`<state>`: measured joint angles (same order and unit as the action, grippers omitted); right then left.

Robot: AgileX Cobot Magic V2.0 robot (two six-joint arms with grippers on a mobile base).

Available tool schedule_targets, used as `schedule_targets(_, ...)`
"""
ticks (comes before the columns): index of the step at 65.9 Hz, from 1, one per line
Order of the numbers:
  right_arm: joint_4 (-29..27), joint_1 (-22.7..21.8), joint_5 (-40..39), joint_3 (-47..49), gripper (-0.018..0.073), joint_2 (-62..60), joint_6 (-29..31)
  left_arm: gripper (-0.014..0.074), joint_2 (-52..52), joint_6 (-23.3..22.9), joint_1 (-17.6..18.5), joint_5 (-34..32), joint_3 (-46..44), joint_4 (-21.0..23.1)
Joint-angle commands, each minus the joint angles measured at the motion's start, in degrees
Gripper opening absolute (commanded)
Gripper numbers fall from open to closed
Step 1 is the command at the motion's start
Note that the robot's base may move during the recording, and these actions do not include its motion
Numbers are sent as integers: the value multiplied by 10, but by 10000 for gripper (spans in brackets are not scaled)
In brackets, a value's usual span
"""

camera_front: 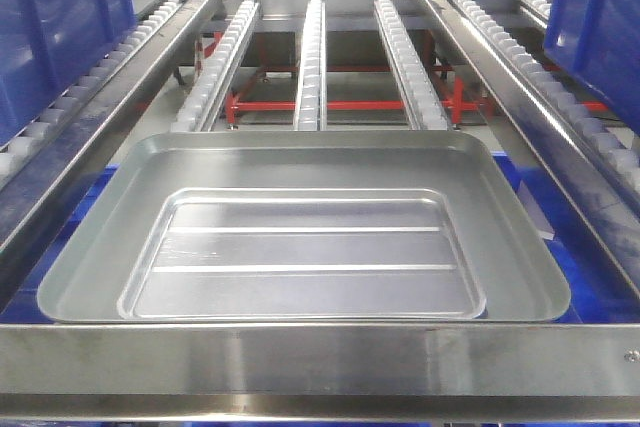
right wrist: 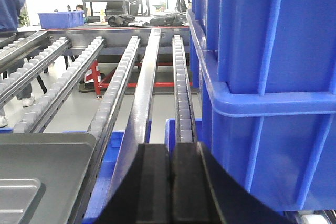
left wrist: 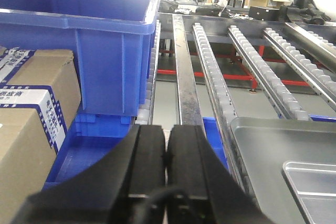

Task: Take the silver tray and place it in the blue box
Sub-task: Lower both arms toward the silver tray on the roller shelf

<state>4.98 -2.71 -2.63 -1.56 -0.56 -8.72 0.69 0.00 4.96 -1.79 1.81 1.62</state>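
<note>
Resting Tray, Hands Closed

The silver tray [camera_front: 300, 247], brushed, shallow, round-cornered and twin-ridged, lies on roller rails [camera_front: 310, 57] between ribbed blue plastic crates [left wrist: 94, 40]. The left hand [left wrist: 167, 140] and right hand [right wrist: 170, 153] are pinched closed, empty.

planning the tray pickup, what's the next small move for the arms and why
Probably open both pincers. The left pincer and right pincer each show fingers pressed together, holding nothing, and the silver tray lies flat on the roller rails between them, untouched. Its sloped rim needs open jaws, so opening should come before reaching in.
</note>
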Motion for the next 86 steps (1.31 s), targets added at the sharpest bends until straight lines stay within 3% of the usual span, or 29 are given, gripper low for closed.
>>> schedule_targets(1,0,0,-51,10,53,-12,7,-9,7,0,1,-48,10,3)
schedule_targets(62,1,0,-59,10,53,-12,7,-9,7,0,1,-48,10,3)
schedule_targets(71,0,0,-32,46,53,-10,5,-9,5,0,1,-39,-4,3)
schedule_targets(86,-12,0,171,195,53,109,5,-9,-79,0,1,156,-145,3)
